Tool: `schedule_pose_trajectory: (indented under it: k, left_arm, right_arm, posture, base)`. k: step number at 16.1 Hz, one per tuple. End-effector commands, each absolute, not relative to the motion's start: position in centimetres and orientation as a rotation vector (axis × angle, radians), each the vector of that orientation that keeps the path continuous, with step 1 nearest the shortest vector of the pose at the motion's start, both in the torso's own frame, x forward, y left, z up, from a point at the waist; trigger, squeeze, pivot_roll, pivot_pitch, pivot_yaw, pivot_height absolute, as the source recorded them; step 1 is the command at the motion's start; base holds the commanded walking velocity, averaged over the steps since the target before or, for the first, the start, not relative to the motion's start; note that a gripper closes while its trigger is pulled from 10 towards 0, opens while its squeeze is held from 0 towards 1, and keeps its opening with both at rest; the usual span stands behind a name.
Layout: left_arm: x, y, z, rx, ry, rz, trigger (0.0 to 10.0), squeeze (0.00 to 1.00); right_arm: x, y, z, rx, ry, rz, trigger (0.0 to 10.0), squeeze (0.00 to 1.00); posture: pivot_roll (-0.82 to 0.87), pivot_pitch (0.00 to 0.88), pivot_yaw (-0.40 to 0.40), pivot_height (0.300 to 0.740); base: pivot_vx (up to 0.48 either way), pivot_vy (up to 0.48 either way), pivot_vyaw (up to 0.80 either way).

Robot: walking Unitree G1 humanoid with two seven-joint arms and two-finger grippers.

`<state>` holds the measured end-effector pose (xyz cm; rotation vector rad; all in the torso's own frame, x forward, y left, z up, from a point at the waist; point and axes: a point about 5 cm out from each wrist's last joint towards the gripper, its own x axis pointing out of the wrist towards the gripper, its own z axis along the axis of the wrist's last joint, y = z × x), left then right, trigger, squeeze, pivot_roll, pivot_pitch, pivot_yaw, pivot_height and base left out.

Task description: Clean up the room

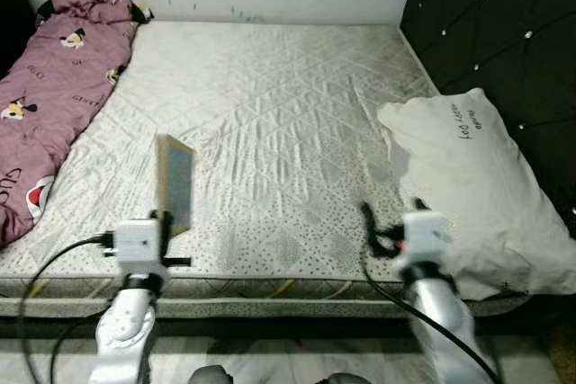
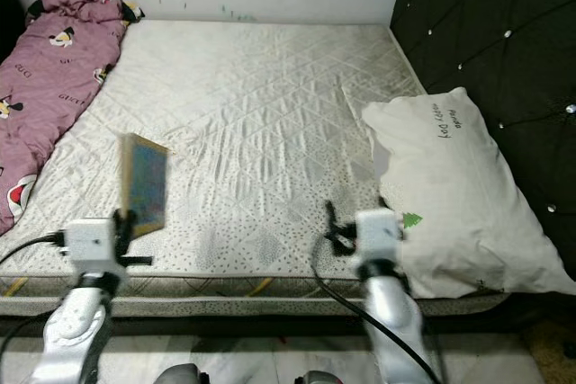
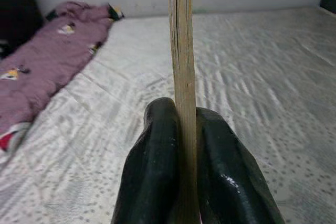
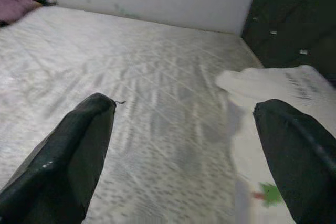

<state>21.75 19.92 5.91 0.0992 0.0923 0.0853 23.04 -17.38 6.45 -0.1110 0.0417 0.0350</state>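
Standing at the side edge of the white quilted mattress (image 1: 270, 114).

My left gripper (image 3: 184, 129) is clamped on a thin flat book with a blue-grey cover and tan page edge (image 1: 175, 182). Both black fingers (image 3: 157, 156) press its faces; the wrist view shows it edge-on and upright. From the head views the book is held off the mattress above the near left corner, not resting on anything I can make out.

My right gripper (image 4: 184, 145) hovers high over the mattress just beside the near corner of the white pillow with handwriting and a small green tree mark (image 1: 477, 186). Fingers spread wide, nothing between them.

State of the room, as far as visible:
- Book lifted off the bed: one stray item in hand, so pickup looks done. Where it belongs is not in view; placing it remains.
- Pillow lies askew against the black tufted headboard (image 1: 486, 15), its near end overhanging the mattress edge. Probably needs straightening.
- Pink crumpled duvet with cartoon print (image 1: 54, 96) is heaped along the far left side, unfolded. Likely still to be spread or folded.
- Rest of the mattress surface bare.

Judgement: early stage. One object secured, none put away, bedding untouched.
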Motion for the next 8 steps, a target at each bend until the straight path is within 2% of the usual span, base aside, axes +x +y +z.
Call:
schedule_pose_trajectory:
  k: [1, 3, 8]
  left_arm:
    - [21.7, 19.8, 6.7, 0.106, 0.059, 0.076, 10.0, 0.0]
    - [21.5, 19.0, 7.5, 0.093, 0.046, 0.043, 10.0, 0.0]
    - [21.2, 19.1, 8.7, 0.084, 0.027, 0.062, 10.0, 0.0]
  right_arm:
    - [23.1, -17.5, 7.1, -0.104, 0.025, 0.029, 10.0, 0.0]
    - [23.5, -16.9, 8.5, -0.072, -0.011, 0.026, 10.0, 0.0]
    - [23.1, -17.0, 9.2, -0.067, -0.014, 0.015, 10.0, 0.0]
  posture:
    - [0.01, 0.0, 0.007, 0.74]
    - [0.01, 0.01, 0.008, 0.74]
    - [0.02, 0.054, 0.0, 0.74]
  base:
    - [0.0, 0.0, 0.0]
    - [0.0, 0.0, 0.0]
    - [0.0, 0.0, 0.0]
